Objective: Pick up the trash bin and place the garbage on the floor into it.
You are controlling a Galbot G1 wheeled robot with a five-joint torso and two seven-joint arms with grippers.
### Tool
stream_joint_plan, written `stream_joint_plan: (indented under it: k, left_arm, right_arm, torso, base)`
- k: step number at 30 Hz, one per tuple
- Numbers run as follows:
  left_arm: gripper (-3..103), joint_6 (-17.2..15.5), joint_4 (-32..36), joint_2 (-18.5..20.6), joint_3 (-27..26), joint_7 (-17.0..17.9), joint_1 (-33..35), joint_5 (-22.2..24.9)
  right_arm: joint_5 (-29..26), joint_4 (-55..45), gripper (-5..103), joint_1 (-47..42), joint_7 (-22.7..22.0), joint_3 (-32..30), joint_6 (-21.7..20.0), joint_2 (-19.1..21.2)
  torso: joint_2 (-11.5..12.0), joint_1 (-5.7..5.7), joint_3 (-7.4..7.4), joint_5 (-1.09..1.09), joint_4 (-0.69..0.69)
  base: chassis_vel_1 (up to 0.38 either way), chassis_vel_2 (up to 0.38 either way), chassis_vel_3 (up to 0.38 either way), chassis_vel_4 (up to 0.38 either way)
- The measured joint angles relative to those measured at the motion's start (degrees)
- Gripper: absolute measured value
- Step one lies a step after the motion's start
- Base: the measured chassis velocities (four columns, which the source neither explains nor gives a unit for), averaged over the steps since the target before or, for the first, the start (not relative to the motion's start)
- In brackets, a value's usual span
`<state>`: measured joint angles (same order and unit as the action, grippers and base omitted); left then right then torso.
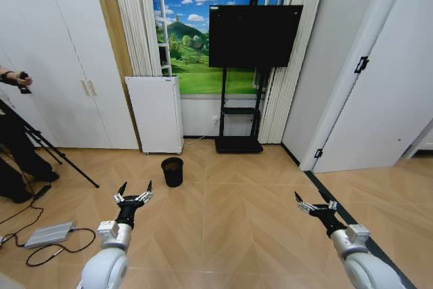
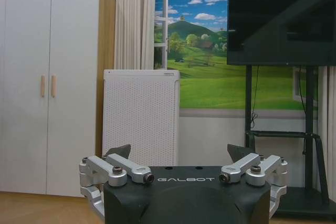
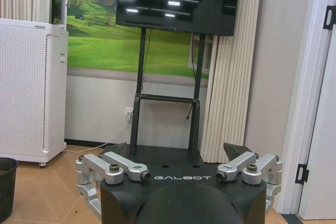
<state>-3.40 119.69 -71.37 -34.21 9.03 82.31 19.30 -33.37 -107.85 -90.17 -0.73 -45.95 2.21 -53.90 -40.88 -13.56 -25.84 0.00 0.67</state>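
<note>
The left gripper [image 1: 136,189] is hanging above the wooden floor [image 1: 230,214] with its fingers spread wide and nothing between them; it is sitting just short of the trash bin [image 1: 172,171], on the robot's side of it and slightly to the left. The right gripper [image 1: 314,202] is likewise standing wide apart and gripping nothing, well away from the trash bin on the right, over bare floor. The trash bin is standing upright on the floor, apart from both grippers, just in front of the white perforated appliance [image 1: 157,113] by the wall. Right of the trash bin, against the wall, the black television on its stand [image 1: 254,35] is standing. In the right wrist view the trash bin's [image 3: 7,187] rim is showing at the frame's edge, beside the appliance. No litter can be made out on the floor near the trash bin.
</note>
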Motion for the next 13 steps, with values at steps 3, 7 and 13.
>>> stream_joint_plan:
  k: [3, 7, 13]
  left_arm:
    - [100, 0.0, 0.0, 0.0, 0.0, 0.0, 0.0, 0.0]
    - [100, 0.0, 0.0, 0.0, 0.0, 0.0, 0.0, 0.0]
    - [100, 0.0, 0.0, 0.0, 0.0, 0.0, 0.0, 0.0]
  right_arm:
    - [0.0, 0.0, 100, 0.0, 0.0, 0.0, 0.0, 0.0]
    - [0.0, 0.0, 100, 0.0, 0.0, 0.0, 0.0, 0.0]
    - [0.0, 0.0, 100, 0.0, 0.0, 0.0, 0.0, 0.0]
  torso:
    - [0.0, 0.0, 0.0, 0.0, 0.0]
    - [0.0, 0.0, 0.0, 0.0, 0.0]
    - [0.0, 0.0, 0.0, 0.0, 0.0]
  base:
    - [0.0, 0.0, 0.0, 0.0]
    - [0.0, 0.0, 0.0, 0.0]
    - [0.0, 0.0, 0.0, 0.0]
